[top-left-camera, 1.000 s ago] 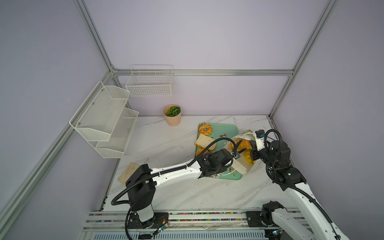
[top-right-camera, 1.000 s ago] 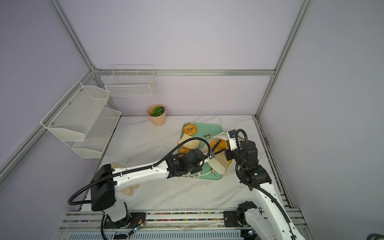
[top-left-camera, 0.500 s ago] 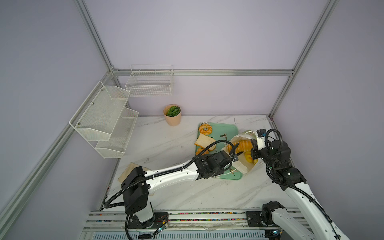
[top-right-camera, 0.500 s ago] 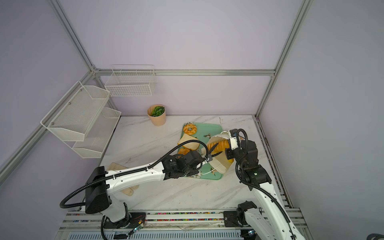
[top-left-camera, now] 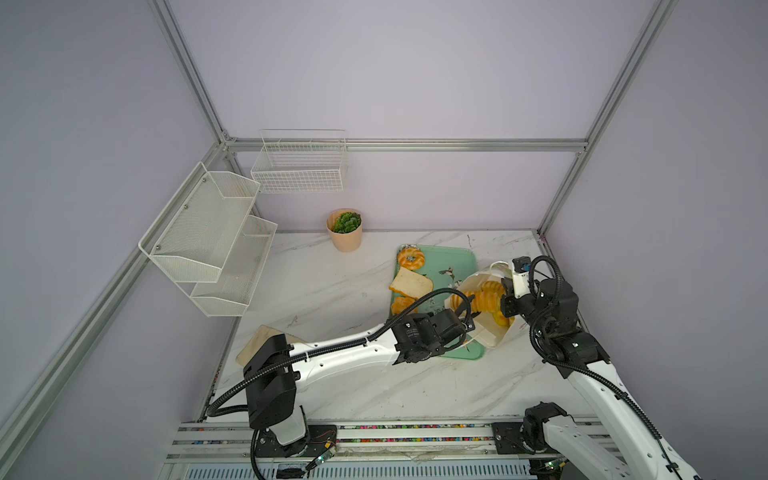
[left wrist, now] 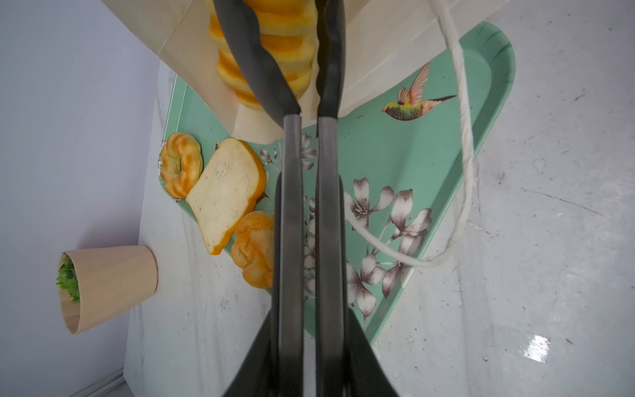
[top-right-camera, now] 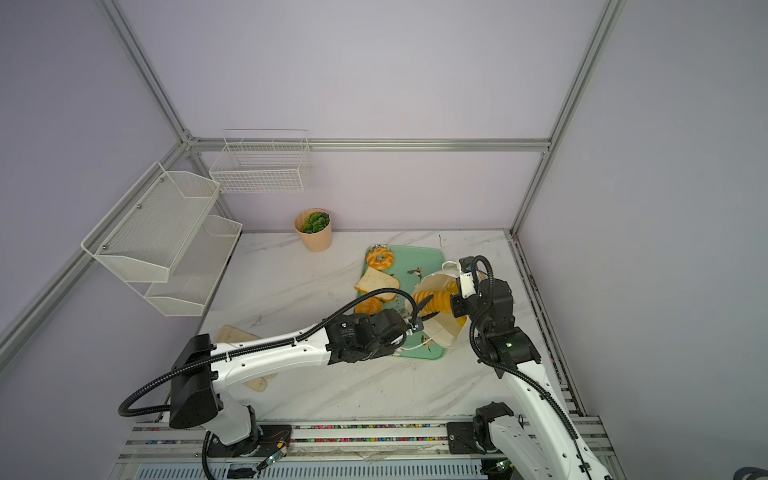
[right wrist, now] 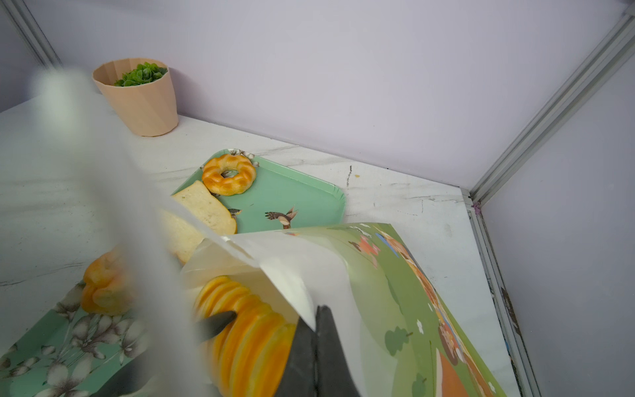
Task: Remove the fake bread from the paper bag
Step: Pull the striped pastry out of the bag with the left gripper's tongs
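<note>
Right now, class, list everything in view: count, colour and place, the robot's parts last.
table: one, white marble.
tray: one, mint green, on table.
paper bag: one, white, tipped over tray's near corner.
ridged loaf: one clear, golden-orange, in bag's mouth.
ring donut: one, golden, tray's far end.
toast slice: one, white, beside donut.
bun: one, orange, tray's left edge.
plant pot: one, peach, by back wall.
wire basket: one, white, on back wall.
mesh shelf: one, white, on left wall.
beige cloth: one, table's near left edge.
left gripper: black, shut on ridged loaf.
right gripper: black, shut on bag's rim.

Donut (top-left-camera: pixel 410 258) and toast (top-left-camera: pixel 411 283) lie on tray (top-left-camera: pixel 452 258); loaf (top-left-camera: pixel 487 300) inside bag (top-left-camera: pixel 494 334).
</note>
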Available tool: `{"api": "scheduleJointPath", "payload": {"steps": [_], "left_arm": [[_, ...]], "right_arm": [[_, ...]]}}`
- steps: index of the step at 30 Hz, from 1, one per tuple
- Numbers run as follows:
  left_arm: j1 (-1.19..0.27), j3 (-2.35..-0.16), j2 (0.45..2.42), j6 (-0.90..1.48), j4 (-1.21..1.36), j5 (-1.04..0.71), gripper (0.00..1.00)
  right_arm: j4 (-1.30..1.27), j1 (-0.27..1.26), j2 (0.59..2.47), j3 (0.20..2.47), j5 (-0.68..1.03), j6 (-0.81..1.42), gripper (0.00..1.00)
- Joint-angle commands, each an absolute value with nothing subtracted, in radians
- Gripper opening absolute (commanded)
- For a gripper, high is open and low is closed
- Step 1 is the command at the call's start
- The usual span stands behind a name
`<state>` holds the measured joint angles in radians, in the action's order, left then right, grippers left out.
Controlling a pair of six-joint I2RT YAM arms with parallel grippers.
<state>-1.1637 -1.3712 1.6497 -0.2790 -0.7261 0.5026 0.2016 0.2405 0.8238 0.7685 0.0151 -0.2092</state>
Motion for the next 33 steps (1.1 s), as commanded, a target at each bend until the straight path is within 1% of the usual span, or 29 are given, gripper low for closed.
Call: {"api": "scheduleJointPath", "payload": {"steps": [1, 33], "left_arm": [[-1.177, -1.492, 1.601, -0.286, -0.742, 0.558, 0.00], [-1.199, -1.525, 1.491, -0.299, -0.840, 0.629, 0.00]], "right_arm": [[0.184, 0.241, 0.819, 0.769, -0.002, -0.187, 0.00], [0.163, 0.241, 0.853, 0.773, -0.034, -0.168, 0.00]]}}
